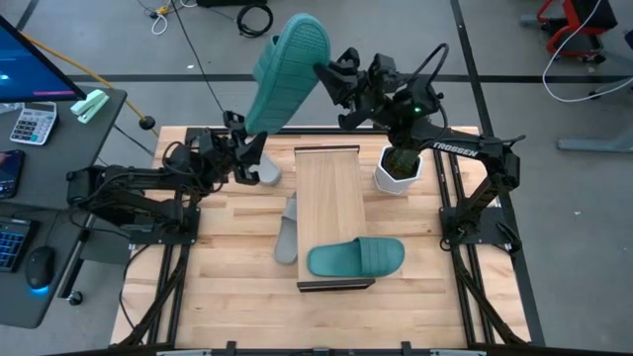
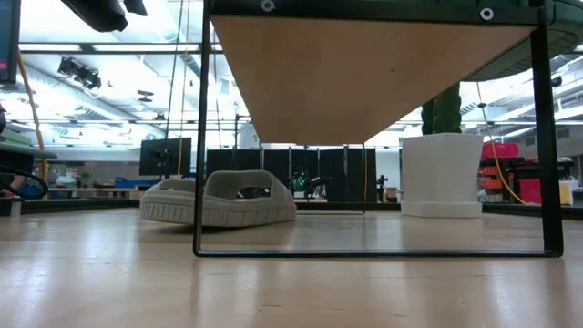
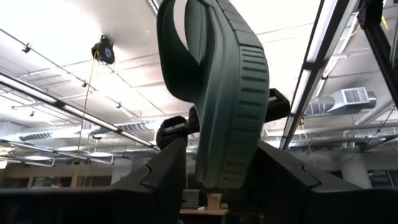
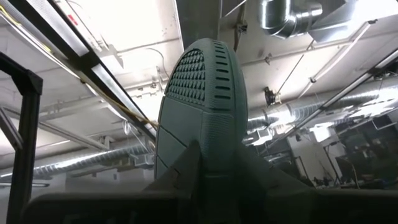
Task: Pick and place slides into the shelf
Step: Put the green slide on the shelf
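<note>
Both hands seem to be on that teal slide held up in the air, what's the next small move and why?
Probably the right hand should let go, leaving the raised teal slide to the left hand. Both grip it above the table's far edge, and the left arm sits nearer the shelf, whose far half is bare; another teal slide lies on its near end.
</note>
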